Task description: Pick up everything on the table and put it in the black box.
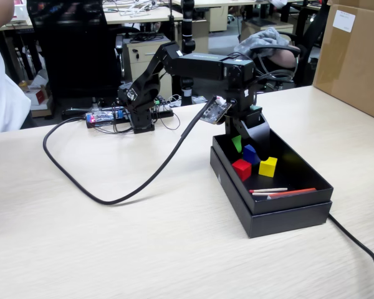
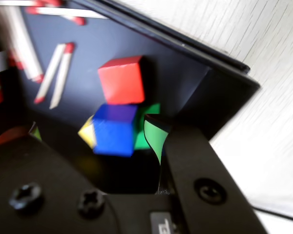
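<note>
Cubes all sit in the black box (image 1: 311,215): red cube (image 1: 241,169), blue cube (image 1: 250,154), yellow cube (image 1: 268,166), and the green cube (image 1: 237,143) at the far end under the tool (image 1: 246,128). Wrist view is blurred, so I cannot tell whether the tool's jaws are parted or grip anything. Pale wood-grain bench (image 1: 112,249), brown carton (image 1: 355,56) far right, office chair (image 1: 75,43) and desks behind.
</note>
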Controlling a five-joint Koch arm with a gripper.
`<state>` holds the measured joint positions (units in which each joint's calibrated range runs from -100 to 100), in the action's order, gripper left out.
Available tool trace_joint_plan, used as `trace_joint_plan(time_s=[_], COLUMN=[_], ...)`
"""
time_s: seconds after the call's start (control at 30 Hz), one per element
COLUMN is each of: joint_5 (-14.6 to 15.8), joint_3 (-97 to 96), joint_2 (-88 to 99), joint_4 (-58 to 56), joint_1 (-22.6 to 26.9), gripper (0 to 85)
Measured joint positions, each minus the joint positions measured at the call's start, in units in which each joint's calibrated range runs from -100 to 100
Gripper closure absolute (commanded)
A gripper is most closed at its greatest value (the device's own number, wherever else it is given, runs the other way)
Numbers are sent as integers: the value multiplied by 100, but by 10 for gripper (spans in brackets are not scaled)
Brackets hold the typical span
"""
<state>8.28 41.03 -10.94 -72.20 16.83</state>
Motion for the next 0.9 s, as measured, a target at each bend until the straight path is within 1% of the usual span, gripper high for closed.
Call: trace_joint_plan(time_s=[0.07, 0.13, 0.23, 0.3, 0.33, 0.37, 0.47, 0.57, 0.73, 0.9], joint_5=[0, 0, -20, -10, -15, -49, -127, -200, -313, -479], joint_3=[9, -137, -575, -1205, -1588, -1753, -3076, -4336, -7020, -8882], joint_2=[725, 1540, 2796, 3625, 4272, 4557, 5540, 6317, 7793, 9139], joint_4=[0, 0, 15, -8, -8, 23, 217, 852, 2338, 3779], joint_1=[-39, -122, -352, -576, -830, -947, -1309, -1529, -1705, -1817], gripper=[404, 378, 359, 350, 350, 348, 345, 334, 334, 333])
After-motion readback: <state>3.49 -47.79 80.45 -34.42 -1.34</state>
